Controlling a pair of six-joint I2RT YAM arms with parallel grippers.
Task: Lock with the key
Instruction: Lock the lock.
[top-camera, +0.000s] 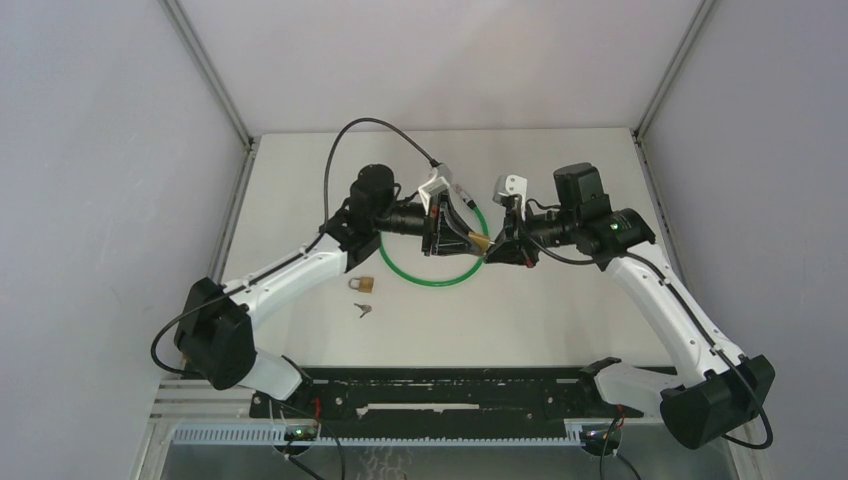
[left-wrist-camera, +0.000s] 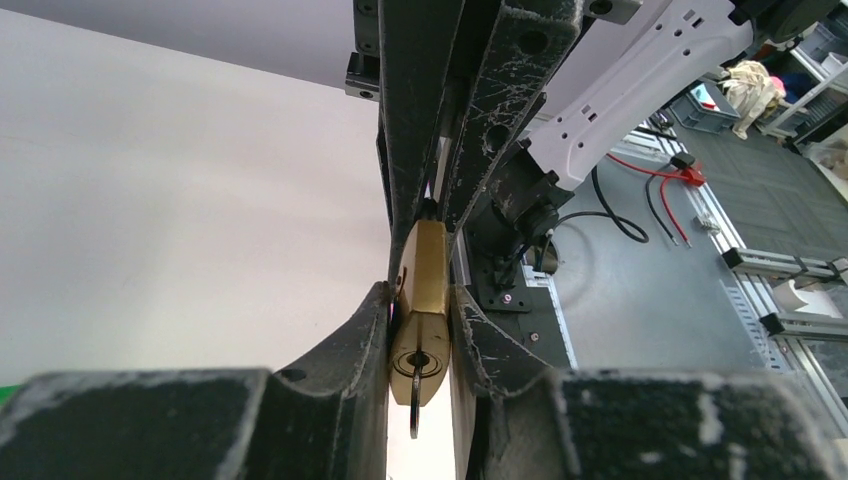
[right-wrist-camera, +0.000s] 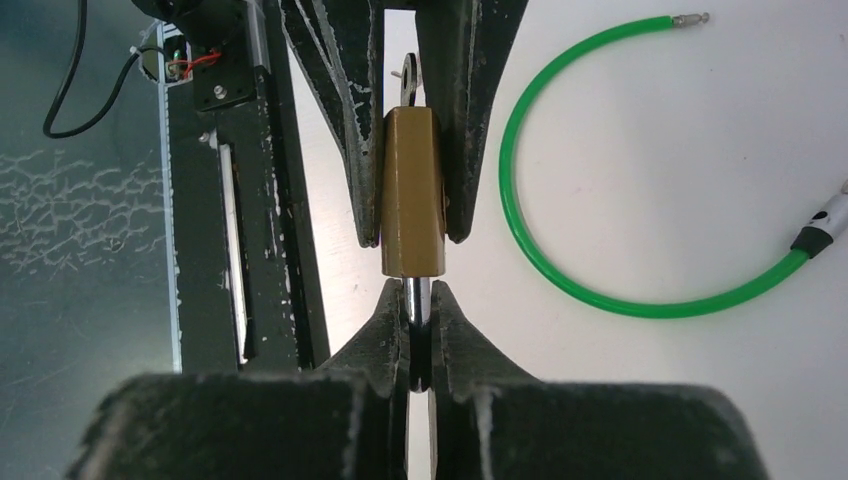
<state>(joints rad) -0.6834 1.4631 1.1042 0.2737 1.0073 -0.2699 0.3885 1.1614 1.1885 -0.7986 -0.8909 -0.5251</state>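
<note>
"Padlock (left-wrist-camera: 424, 275) location?"
"Brass body clamped between left gripper (left-wrist-camera: 420, 315) jaws; right gripper (right-wrist-camera: 418, 300) jaws closed on its shackle (right-wrist-camera: 417, 325)."
"Key (left-wrist-camera: 414, 400)?"
"In the keyhole, mostly hidden. Shackle ends hidden too; locked or not, can't tell."
</note>
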